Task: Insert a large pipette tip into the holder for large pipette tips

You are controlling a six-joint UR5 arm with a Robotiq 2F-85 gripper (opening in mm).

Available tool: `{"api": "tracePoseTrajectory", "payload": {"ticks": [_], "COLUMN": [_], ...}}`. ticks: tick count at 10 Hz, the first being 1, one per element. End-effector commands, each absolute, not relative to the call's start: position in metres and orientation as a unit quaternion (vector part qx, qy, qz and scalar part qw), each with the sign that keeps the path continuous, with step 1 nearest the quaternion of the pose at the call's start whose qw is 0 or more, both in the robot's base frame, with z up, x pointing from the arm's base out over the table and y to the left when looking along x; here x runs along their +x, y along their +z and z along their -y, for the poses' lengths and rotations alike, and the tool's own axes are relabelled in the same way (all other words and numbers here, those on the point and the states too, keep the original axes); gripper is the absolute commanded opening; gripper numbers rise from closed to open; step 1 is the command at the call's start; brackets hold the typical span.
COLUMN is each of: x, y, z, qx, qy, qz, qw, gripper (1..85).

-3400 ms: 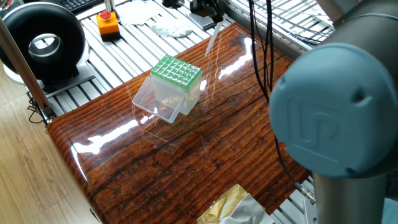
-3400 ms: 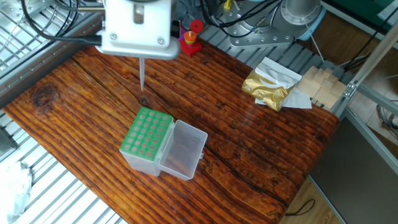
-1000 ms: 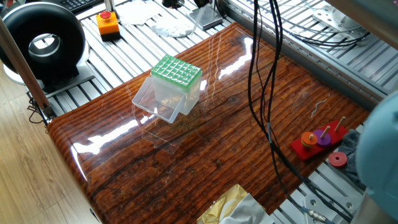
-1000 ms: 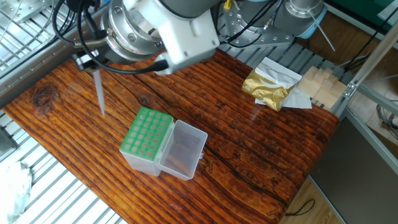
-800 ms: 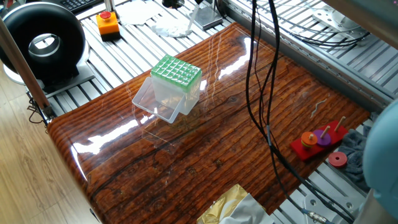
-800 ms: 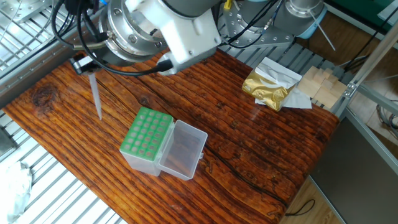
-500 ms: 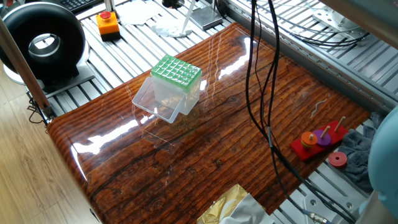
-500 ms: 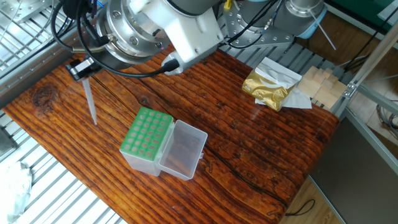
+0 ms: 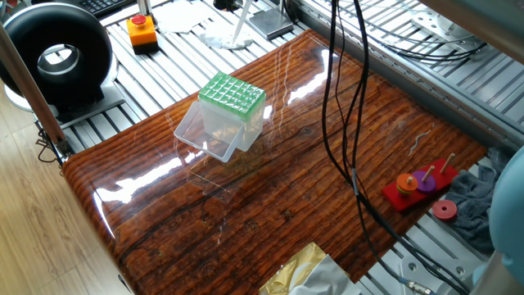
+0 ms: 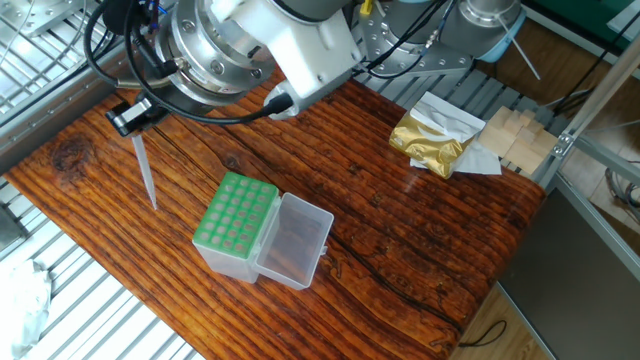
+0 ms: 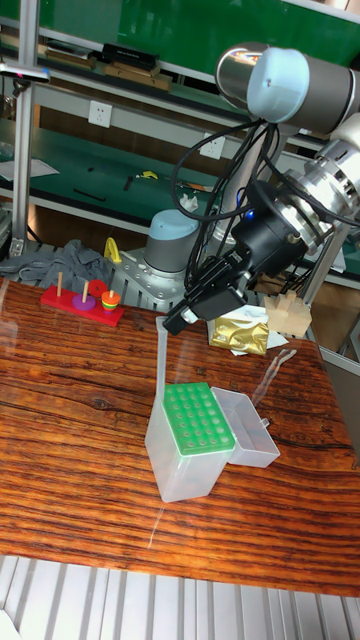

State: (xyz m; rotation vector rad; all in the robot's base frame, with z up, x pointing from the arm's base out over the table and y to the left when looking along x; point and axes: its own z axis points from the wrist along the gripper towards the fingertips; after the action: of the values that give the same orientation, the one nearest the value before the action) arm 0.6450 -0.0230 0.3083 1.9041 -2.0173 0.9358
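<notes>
Tip (image 10: 144,173) hangs point-down left of rack (image 10: 236,213), over bare wood, wide end pinched in gripper (image 10: 127,115). You handle light, thin-walled, slick plastic: squeeze gently, keep hold at wide collar. Rack's lid (image 10: 296,241) lies open right; green holes exposed.

No legible text, labels, brands or numbers anywhere. Green rack (image 10: 233,223) of the tip box: plain grid of holes. Gold foil pouch (image 10: 432,142): no readable print.
</notes>
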Motion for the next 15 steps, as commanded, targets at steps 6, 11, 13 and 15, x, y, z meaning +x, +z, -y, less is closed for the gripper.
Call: {"api": "tracePoseTrajectory", "payload": {"ticks": [6,11,13,15], "x": [0.638,0.673,0.666,0.653], "y": [0.303,0.316,0.319,0.314], "z": [0.009,0.047,0.05,0.035], "qx": [0.627,0.659,0.648,0.637], "qy": [0.293,0.277,0.272,0.268], "qz": [0.716,0.693,0.705,0.718], "qw": [0.093,0.092,0.095,0.09], "gripper": [1.0,1.0,1.0,1.0]}}
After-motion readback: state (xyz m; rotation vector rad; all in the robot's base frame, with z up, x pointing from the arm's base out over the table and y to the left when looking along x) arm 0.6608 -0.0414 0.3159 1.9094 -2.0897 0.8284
